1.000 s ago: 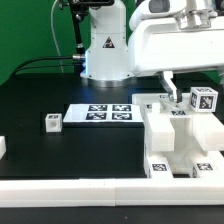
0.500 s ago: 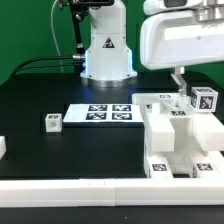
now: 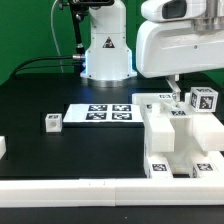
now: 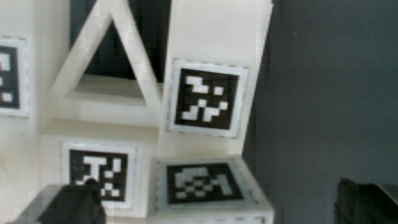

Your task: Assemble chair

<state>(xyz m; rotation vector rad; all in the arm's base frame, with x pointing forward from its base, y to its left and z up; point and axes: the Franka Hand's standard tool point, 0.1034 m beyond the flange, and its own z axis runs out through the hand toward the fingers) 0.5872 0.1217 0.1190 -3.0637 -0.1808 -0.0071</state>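
Now, on the black table, the arm is reaching over the chair pieces clustered at the exterior view's right. Its gripper is hanging wide open and empty above them, and a small cube is sitting apart toward that view's left.

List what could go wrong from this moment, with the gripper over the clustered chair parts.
1. The open gripper hangs just above closely packed chair parts. If it comes down, a finger may land on a neighbouring piece rather than straddle the intended one.
2. The tagged cube stands on that cluster close beside the gripper. A sideways move could knock it off or shift it.
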